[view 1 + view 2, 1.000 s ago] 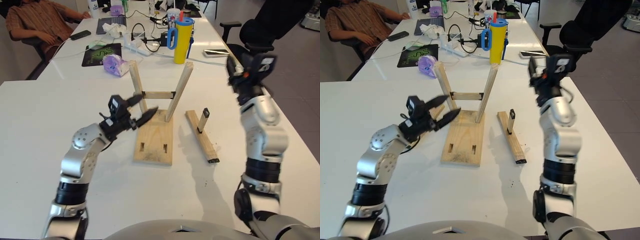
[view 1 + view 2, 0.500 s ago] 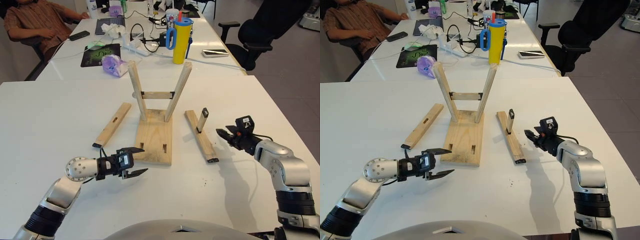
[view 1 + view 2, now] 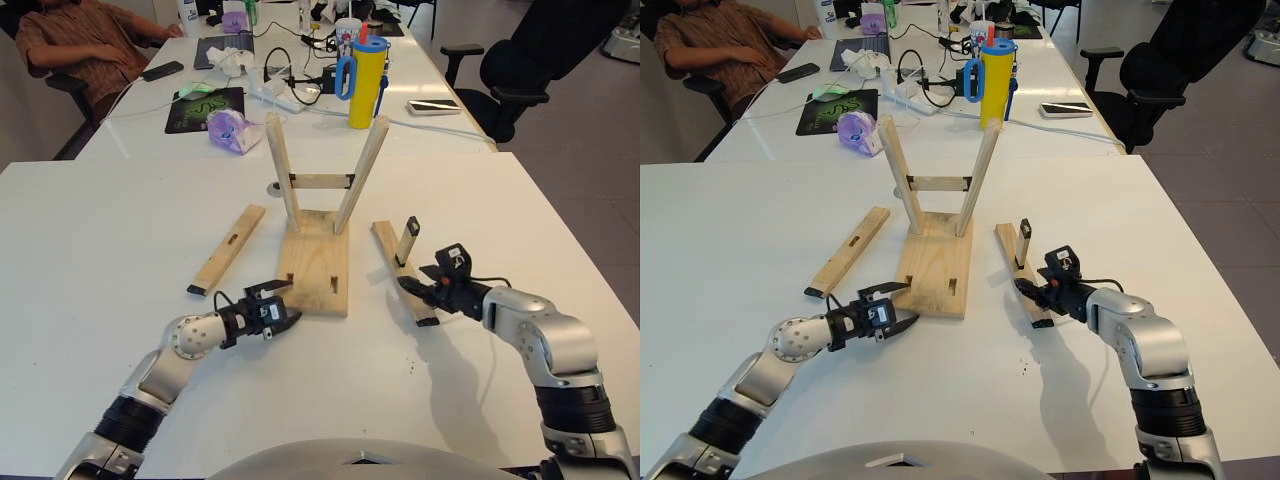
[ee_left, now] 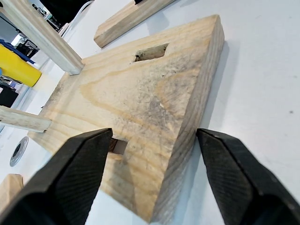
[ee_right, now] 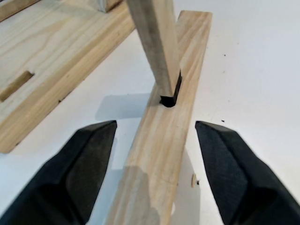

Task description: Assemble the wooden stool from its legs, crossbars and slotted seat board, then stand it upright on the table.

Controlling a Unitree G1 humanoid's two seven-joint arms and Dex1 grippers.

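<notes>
Seat board [image 3: 318, 265] lies flat in the left eye view, its long axis running 12 to 6 o'clock. Two upright legs [image 3: 280, 170] and a crossbar [image 3: 322, 181] are plugged in at its 12 o'clock end, and the slots [image 3: 335, 285] at the 6 o'clock end are unfilled. The left gripper [image 3: 288, 305] sits at the board's 7 o'clock corner, released. A loose leg [image 3: 227, 248] lies at the board's 9 o'clock, running 1 to 7. At 3 o'clock a second leg [image 3: 403, 270], with a short crossbar [image 3: 408, 238] standing in it, runs 11 to 5. The right gripper [image 3: 410, 282] is at that leg's near end, so the right arm is the nearer one. The table [image 3: 100, 230] edge lies well apart at 3 o'clock, and the best room for lifting seems toward 6 o'clock.

In the left wrist view the jaws stand wide on either side of the board's corner, gripping nothing.

In the right wrist view the jaws are spread astride the leg, which runs straight away from the claw; nothing is held.
</notes>
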